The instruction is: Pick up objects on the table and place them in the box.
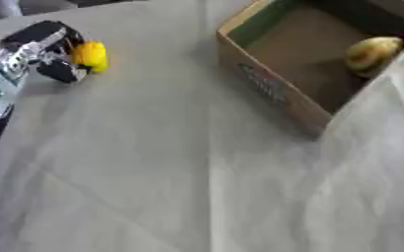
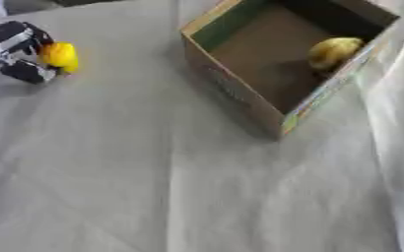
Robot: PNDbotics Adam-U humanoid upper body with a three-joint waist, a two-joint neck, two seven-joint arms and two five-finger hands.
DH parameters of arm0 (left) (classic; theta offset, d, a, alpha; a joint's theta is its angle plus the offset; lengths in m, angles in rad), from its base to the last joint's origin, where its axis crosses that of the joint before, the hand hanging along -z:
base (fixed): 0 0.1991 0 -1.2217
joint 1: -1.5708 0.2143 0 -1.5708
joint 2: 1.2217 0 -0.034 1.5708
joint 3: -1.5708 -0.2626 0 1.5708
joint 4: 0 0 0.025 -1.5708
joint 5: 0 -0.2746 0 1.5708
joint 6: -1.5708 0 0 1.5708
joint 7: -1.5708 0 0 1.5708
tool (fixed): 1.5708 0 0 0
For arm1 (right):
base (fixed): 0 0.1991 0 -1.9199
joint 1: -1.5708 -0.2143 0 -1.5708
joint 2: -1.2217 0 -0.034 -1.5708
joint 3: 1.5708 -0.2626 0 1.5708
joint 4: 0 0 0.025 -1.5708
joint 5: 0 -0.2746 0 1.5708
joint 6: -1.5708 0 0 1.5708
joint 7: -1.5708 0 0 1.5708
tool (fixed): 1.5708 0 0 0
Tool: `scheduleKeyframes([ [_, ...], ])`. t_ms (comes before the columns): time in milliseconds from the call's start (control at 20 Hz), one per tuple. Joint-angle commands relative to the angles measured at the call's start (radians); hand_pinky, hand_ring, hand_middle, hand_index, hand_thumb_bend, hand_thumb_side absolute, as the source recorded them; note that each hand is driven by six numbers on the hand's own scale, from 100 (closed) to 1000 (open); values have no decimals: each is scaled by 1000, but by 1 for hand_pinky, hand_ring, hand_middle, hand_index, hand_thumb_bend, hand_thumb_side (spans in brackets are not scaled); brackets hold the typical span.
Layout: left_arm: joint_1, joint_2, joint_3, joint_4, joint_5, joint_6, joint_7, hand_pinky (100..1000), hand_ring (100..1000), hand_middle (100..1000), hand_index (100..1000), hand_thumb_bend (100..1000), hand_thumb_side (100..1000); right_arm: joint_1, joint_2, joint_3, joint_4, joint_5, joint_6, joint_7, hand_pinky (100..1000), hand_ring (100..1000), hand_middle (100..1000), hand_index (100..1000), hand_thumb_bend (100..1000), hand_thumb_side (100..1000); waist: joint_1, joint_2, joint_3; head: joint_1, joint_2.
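Well left of the box (image 2: 240, 93), the left hand (image 1: 46, 51) curls its fingers round a small yellow thing (image 1: 91, 55), probably light, smooth, best held across its middle.

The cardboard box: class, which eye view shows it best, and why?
The right eye view. There the cardboard box shows both near corners, its right wall and the yellowish object inside. The left eye view has its right side hidden by the white cloth, so only its left wall, its floor and the object show.
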Motion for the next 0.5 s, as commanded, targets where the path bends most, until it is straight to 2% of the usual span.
scheduleKeyframes([
  [50, -39, 34, -11, -129, 23, 1, -6, 705, 656, 577, 629, 101, 100, -4, -31, -8, -16, -9, -7, -10, 890, 978, 614, 834, 100, 588, -14, -43, 10, -8, 18],
  [100, -48, 30, -25, -170, 20, 0, -18, 706, 657, 578, 630, 114, 100, -4, -35, -8, -16, -11, -11, -13, 889, 975, 615, 834, 100, 588, -19, -49, 16, -10, 24],
  [150, -55, 25, -40, -206, 13, -2, -32, 706, 657, 578, 630, 114, 100, -3, -38, -8, -16, -13, -14, -17, 888, 972, 616, 834, 100, 642, -23, -54, 20, -11, 29],
  [200, -68, 8, -55, -243, 7, -7, -48, 706, 653, 577, 630, 100, 100, -4, -40, -9, -16, -15, -19, -21, 888, 969, 618, 834, 100, 589, -28, -61, 24, -12, 34],
  [250, -85, -18, -69, -274, 2, -10, -63, 707, 653, 575, 629, 100, 100, -4, -42, -10, -16, -18, -22, -26, 887, 967, 619, 834, 100, 589, -34, -66, 29, -12, 38],
  [350, -130, -89, -89, -315, -16, -12, -88, 706, 647, 571, 626, 100, 100, -10, -42, -11, -16, -24, -29, -36, 886, 960, 623, 833, 100, 618, -46, -77, 34, -12, 43],
  [400, -156, -135, -95, -325, -26, -13, -97, 703, 644, 568, 624, 100, 100, -16, -42, -10, -16, -29, -33, -40, 885, 957, 624, 833, 100, 591, -53, -82, 33, -9, 47],
  [450, -176, -174, -100, -329, -35, -14, -101, 702, 641, 568, 625, 100, 100, -23, -41, -9, -16, -33, -37, -43, 884, 952, 627, 833, 100, 632, -58, -86, 32, -6, 48],
  [500, -193, -210, -106, -333, -43, -20, -102, 702, 640, 566, 623, 100, 100, -32, -41, -7, -16, -38, -43, -45, 883, 948, 629, 833, 100, 593, -63, -90, 29, -1, 48],
])
